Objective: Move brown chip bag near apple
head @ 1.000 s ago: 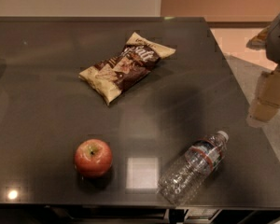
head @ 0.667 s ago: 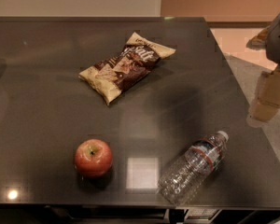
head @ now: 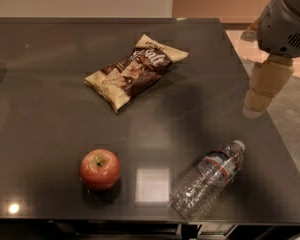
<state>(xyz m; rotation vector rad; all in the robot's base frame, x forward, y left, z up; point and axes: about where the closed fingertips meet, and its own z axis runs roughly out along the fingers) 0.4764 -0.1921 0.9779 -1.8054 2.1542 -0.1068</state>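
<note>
Gripper (head: 262,91) at table (head: 40,129) right edge, apparently clear of brown chip bag (head: 135,71); grip state: cannot tell. Apple (head: 100,169) front.

Nothing I can read with confidence. Crinkly brown chip bag with tan-yellow ends (head: 136,70): large white lettering on the dark middle, too blurred to make out. Clear plastic water bottle (head: 208,178): label band with red and blue, illegible. Gripper (head: 260,96) hangs over the right edge of the dark table (head: 50,134).

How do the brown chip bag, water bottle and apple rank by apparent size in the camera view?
1. brown chip bag
2. water bottle
3. apple
The gripper hangs by the table's right edge.
</note>
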